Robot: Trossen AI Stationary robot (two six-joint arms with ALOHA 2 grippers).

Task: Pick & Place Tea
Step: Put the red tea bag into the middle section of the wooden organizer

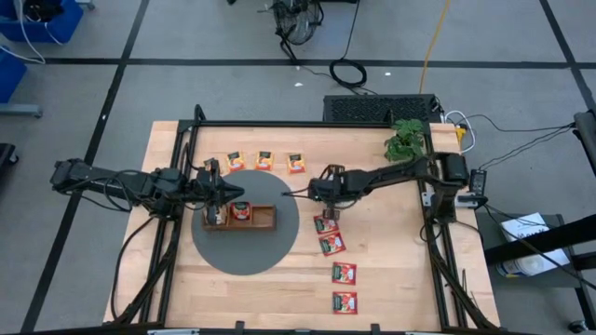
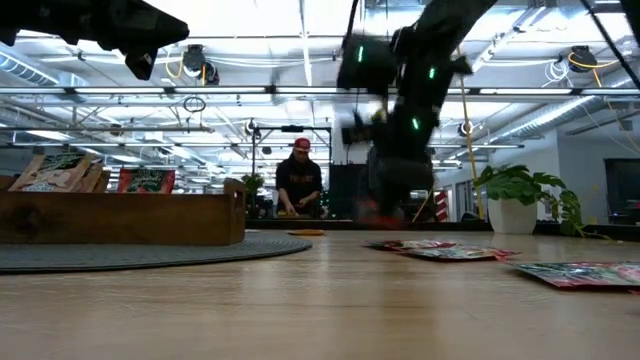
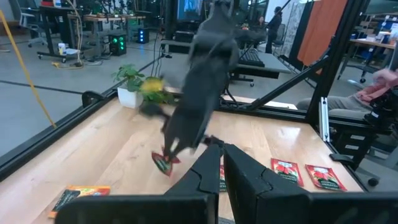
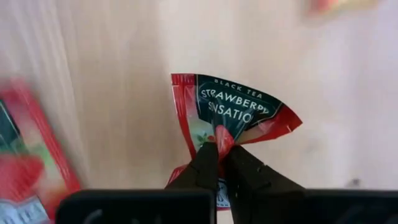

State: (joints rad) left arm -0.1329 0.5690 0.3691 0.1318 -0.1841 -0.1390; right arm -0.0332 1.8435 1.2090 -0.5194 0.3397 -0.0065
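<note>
Since each view shows a different part of the lift, the notes go view by view.

High view, right gripper [image 1: 328, 213]: it hangs over the top of the column of red packets on the bench [image 1: 391, 279], pinched shut on a red tea packet; further red packets [image 1: 345, 274] lie in a line trailing away from it toward the bench's near edge.

High view, tray [image 1: 264, 222]: it sits on the round grey mat [image 1: 270, 251], on the left gripper's side, with packets already in it; three orange packets [image 1: 264, 160] lie on the far side of the mat.

High view, left gripper [image 1: 217, 210]: it waits over the tray's left end, fingers nearly together, with no packet seen between them.

Low view: the right gripper shows blurred above the bench with something red at its tips; the remaining red packets lie flat beside it.

Left wrist view: the red tea packet [image 3: 164, 162] dangles under the right arm's tips, clear of the bench.

Right wrist view, grip: the fingers [image 4: 205, 163] are clamped across the middle of the packet [image 4: 233, 109], which is crumpled into a fan, the bench just below it.

Judgement, doing it well: the hold is only a pinch across the middle, so carry smoothly and slowly, keep the packet hanging straight, and bring it over the compartment that holds red packets before letting go, staying clear of the left gripper.
</note>
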